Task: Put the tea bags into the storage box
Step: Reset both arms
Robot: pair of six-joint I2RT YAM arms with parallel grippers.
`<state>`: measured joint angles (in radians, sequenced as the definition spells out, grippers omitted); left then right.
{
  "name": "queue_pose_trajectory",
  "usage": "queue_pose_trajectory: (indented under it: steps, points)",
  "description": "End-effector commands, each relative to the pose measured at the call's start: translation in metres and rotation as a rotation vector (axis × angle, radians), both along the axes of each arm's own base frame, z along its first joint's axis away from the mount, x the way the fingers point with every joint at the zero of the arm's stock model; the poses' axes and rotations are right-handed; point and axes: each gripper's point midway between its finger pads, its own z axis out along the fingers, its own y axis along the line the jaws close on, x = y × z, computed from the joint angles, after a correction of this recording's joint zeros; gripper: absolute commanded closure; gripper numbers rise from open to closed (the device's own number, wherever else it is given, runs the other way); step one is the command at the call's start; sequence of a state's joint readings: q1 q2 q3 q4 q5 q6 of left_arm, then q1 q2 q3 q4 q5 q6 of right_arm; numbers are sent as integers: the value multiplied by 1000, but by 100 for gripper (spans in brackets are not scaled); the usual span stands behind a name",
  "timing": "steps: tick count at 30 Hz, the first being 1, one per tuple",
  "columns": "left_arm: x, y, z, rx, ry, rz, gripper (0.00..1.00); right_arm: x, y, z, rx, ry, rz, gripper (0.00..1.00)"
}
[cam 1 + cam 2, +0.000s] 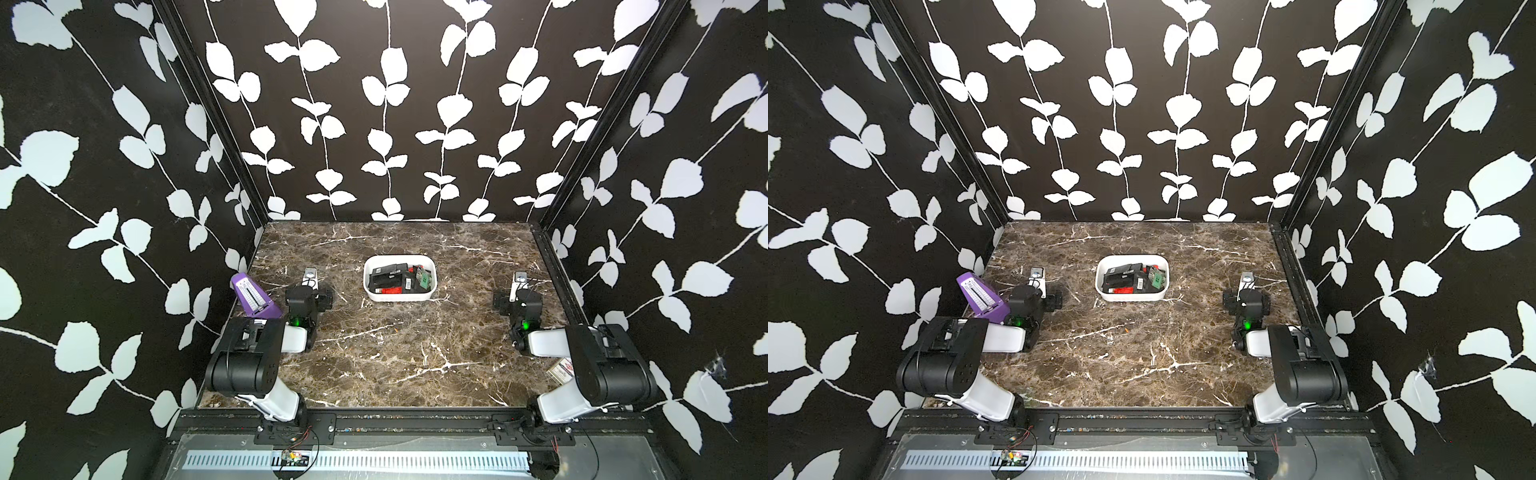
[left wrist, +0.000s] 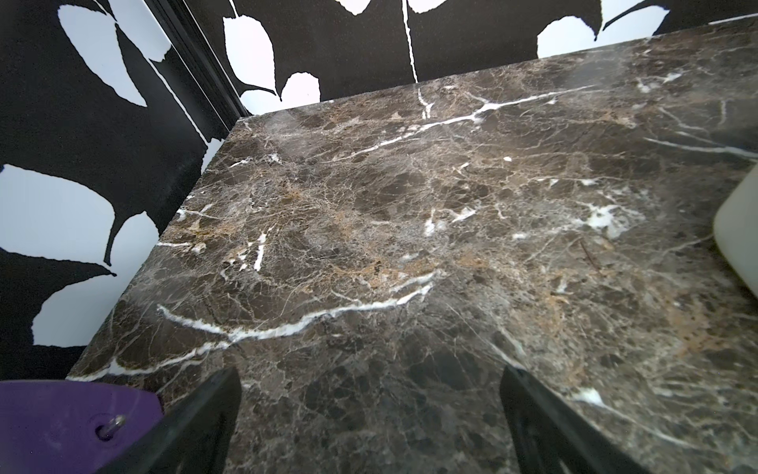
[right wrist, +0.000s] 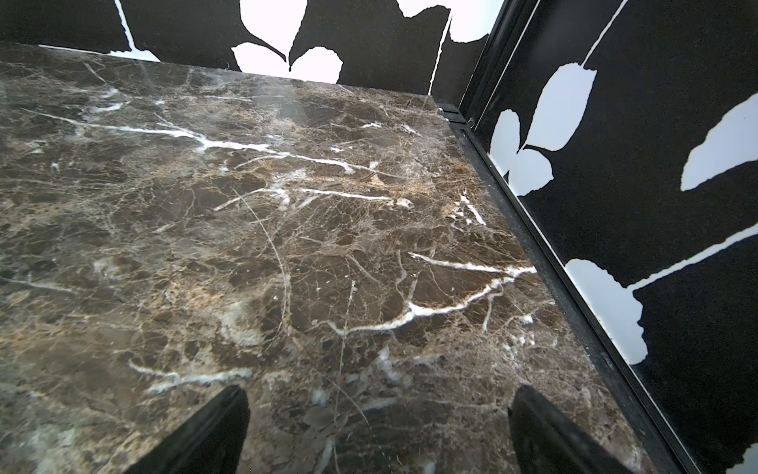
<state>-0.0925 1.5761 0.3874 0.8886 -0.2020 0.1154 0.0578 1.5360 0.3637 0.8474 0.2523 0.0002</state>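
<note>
The white storage box (image 1: 399,297) (image 1: 1131,296) stands at the middle of the marble table, toward the back. Several tea bags (image 1: 388,276) (image 1: 1121,276) lie piled inside it, mostly black, with a green one (image 1: 424,277) at its right end and a red one (image 1: 388,292) at the front. No sachets show on the table outside it. My left gripper (image 1: 309,277) (image 2: 371,377) rests low at the box's left, open and empty. My right gripper (image 1: 520,279) (image 3: 379,396) sits at the far right, also open, over bare marble. A corner of the box (image 2: 738,230) shows in the left wrist view.
A purple pyramid metronome (image 1: 253,297) (image 1: 980,297) (image 2: 61,422) stands right beside the left arm, against the left wall. A white-and-red card box (image 1: 561,370) peeks out under the right arm's elbow. Patterned walls close in three sides of the table.
</note>
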Motion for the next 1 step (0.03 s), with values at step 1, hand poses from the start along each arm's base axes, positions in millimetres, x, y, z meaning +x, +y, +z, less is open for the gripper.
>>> queue_pose_trajectory:
  steps: [1]
  points:
    - [4,1,15,-12,-44,5,1,10,0,18,14,-60,-4,1]
